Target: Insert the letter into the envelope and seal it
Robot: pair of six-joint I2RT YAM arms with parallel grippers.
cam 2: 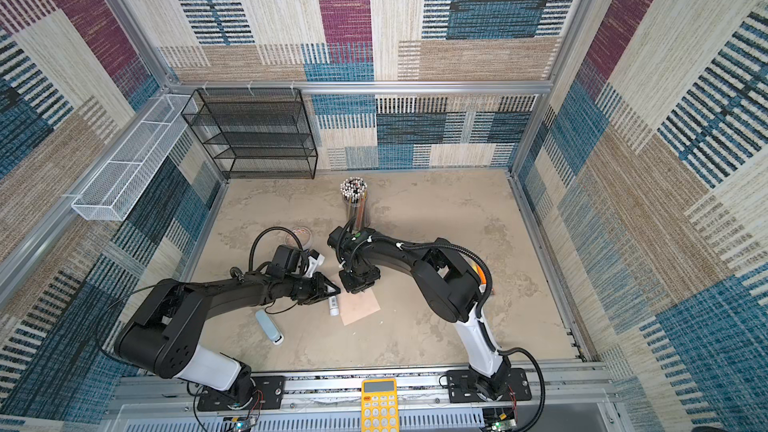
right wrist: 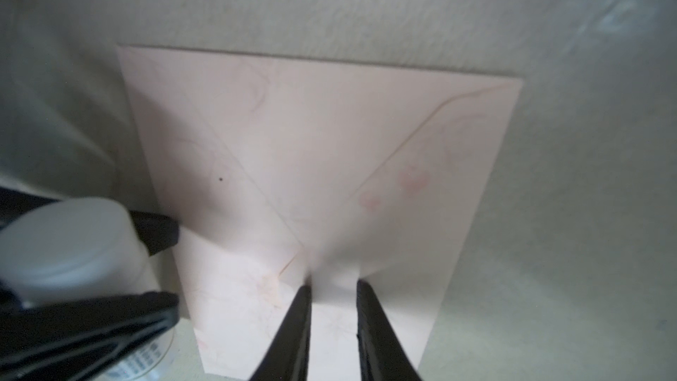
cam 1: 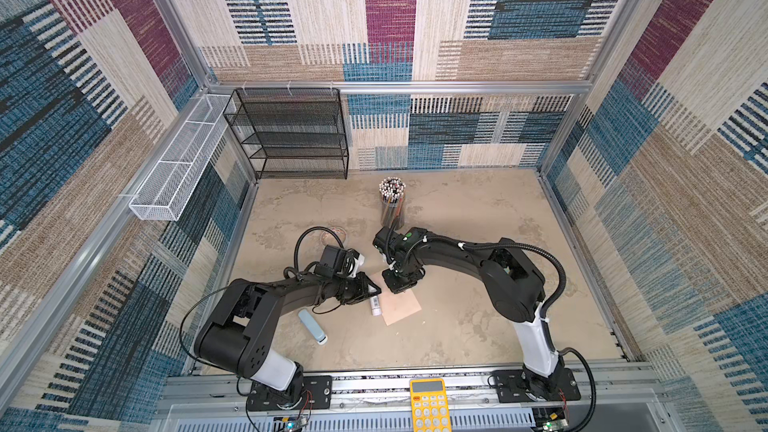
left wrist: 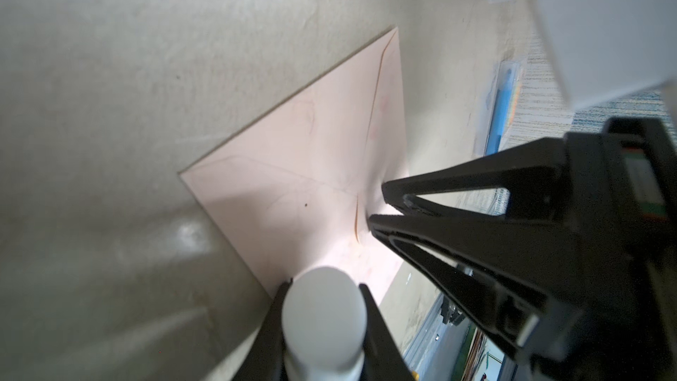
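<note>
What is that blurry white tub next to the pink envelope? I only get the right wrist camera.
Observer: A glue stick; in a top view it is a slim tube with a barcode label.
Operator: Who's holding it?
Observer: The left gripper; both top views show it reaching in from the left.
Operator: Anything else around?
Observer: A cup of pencils stands farther back, seen in both top views.
</note>
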